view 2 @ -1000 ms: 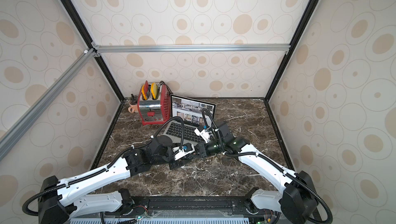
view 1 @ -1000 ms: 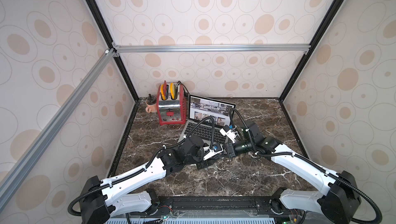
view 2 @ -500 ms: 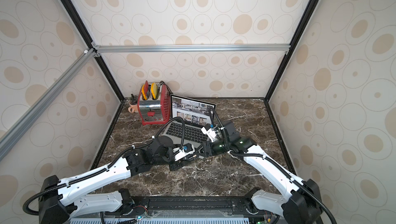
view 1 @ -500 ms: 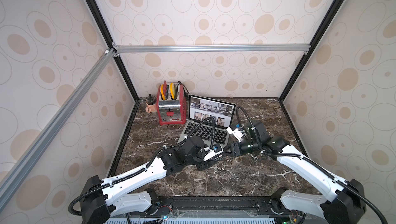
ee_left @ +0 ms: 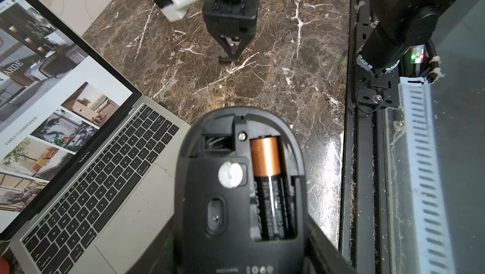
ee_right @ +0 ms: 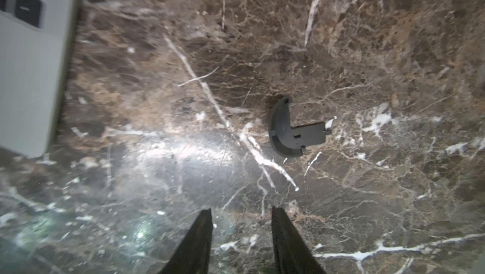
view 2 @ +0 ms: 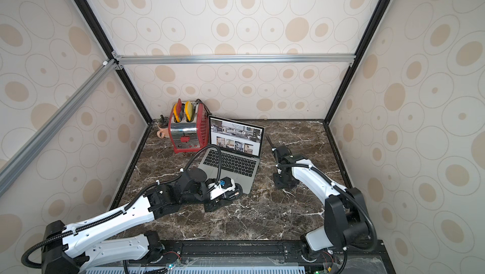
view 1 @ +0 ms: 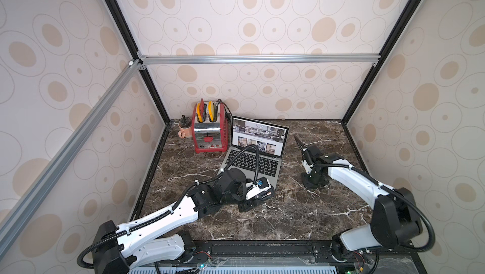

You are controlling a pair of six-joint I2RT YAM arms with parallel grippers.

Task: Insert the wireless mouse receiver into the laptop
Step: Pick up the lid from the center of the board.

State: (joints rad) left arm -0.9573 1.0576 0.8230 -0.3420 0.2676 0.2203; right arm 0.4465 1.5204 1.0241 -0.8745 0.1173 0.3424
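Note:
The open laptop (view 1: 252,165) (view 2: 231,165) (ee_left: 105,180) sits at the back middle, its screen lit. My left gripper (ee_left: 240,259) is shut on a black mouse (ee_left: 236,194) (view 1: 265,194), held underside up over the laptop's front right corner. The battery bay is uncovered and shows a battery (ee_left: 267,180). Beside it is a dark slot (ee_left: 216,141); I cannot make out the receiver. My right gripper (ee_right: 241,208) (view 1: 313,180) is open and empty, pointing down at the table right of the laptop. The mouse's grey battery cover (ee_right: 291,133) lies on the marble just beyond its fingertips.
A red toaster (view 1: 208,136) and a pink mug (view 1: 185,129) stand at the back left beside the laptop. The black rail (ee_left: 367,128) runs along the table's front edge. Patterned walls close in three sides.
My right gripper has drawn away from the mouse to the right and now points down at the table. The left arm and the mouse have stayed put.

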